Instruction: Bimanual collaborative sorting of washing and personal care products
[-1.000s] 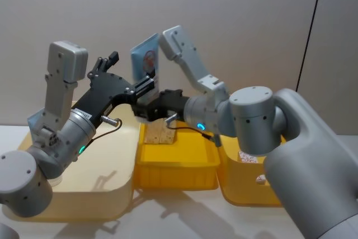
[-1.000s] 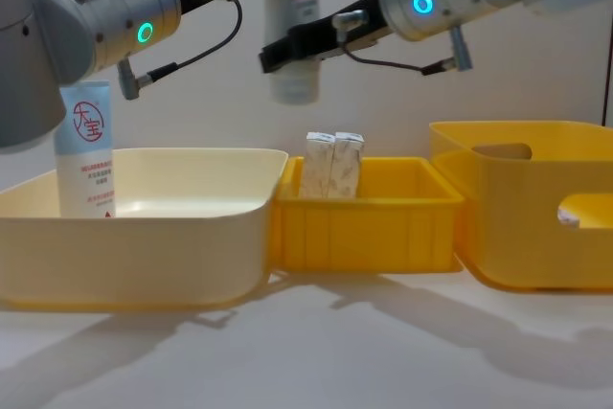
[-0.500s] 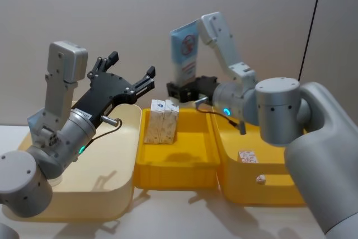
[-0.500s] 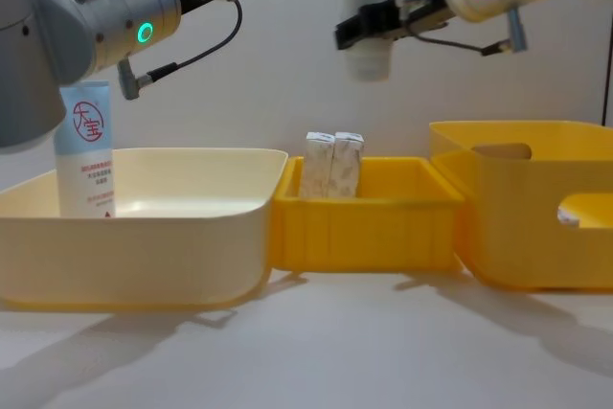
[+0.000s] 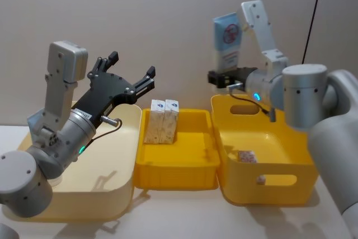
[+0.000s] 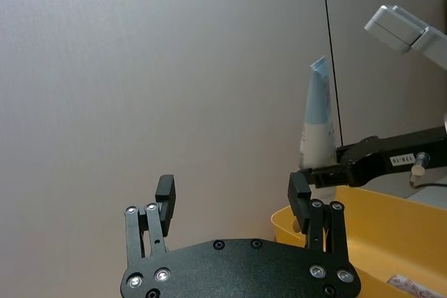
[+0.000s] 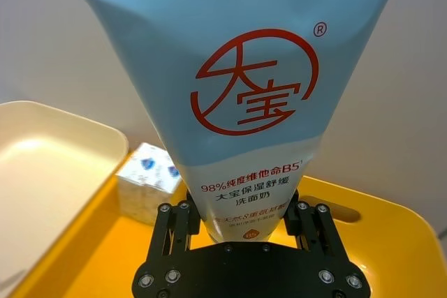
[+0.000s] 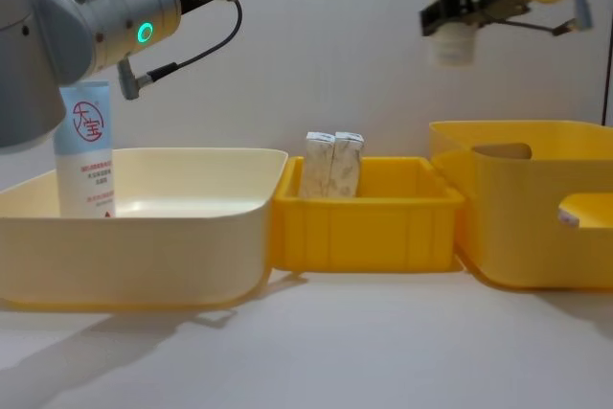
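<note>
My right gripper (image 5: 224, 78) is shut on a pale-blue squeeze tube (image 5: 226, 43) with a red circle logo, held upright, cap down, over the near-left edge of the right yellow tub (image 5: 268, 188). The right wrist view shows the tube (image 7: 255, 102) clamped low down in that gripper (image 7: 241, 218). My left gripper (image 5: 132, 64) hangs open and empty above the cream tub (image 5: 112, 194). A second tube (image 8: 86, 150) stands in the cream tub. Two speckled cartons (image 5: 161, 120) stand upright in the middle yellow bin (image 5: 176, 174).
The three containers sit side by side on the white table, close against each other. Small cartons (image 5: 246, 156) lie on the floor of the right tub. A plain wall stands close behind, with a black cable running down it at the right.
The left gripper stayed open in place. The right gripper carried the tube to the right, from above the middle bin to over the right tub.
</note>
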Robot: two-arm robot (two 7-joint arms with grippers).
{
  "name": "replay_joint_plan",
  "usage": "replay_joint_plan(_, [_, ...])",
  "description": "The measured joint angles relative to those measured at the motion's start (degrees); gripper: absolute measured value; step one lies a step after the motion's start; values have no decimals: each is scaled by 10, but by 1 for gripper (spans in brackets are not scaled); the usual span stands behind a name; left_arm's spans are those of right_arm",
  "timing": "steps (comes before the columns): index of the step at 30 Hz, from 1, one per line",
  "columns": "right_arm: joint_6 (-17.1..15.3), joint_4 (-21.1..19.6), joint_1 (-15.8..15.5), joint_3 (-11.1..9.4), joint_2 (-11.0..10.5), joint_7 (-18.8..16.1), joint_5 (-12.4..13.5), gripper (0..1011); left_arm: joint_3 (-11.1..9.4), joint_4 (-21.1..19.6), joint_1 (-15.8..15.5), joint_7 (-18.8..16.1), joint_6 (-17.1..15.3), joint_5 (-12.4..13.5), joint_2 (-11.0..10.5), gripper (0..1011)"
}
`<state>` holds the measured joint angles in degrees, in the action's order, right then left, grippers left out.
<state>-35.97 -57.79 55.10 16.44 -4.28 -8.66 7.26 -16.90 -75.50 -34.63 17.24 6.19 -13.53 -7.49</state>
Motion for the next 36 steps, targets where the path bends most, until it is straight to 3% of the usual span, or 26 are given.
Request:
replay_joint_plan(9, [-52, 37, 31, -18, -11, 22, -9, 641, 0, 0, 0, 0, 0, 0, 0, 1003])
replay_joint_plan(19, [-116, 85, 66, -21, -22, 18, -16, 641, 0, 0, 0, 0, 0, 0, 0, 1003])
replay_joint_plan(31, [-187, 166, 115, 1, -30, -25, -25, 641, 0, 0, 0, 0, 0, 0, 0, 1003])
replay_joint_plan(36, [-205, 212, 141, 17, -30, -50, -31, 757, 0, 0, 0, 0, 0, 0, 0, 1003])
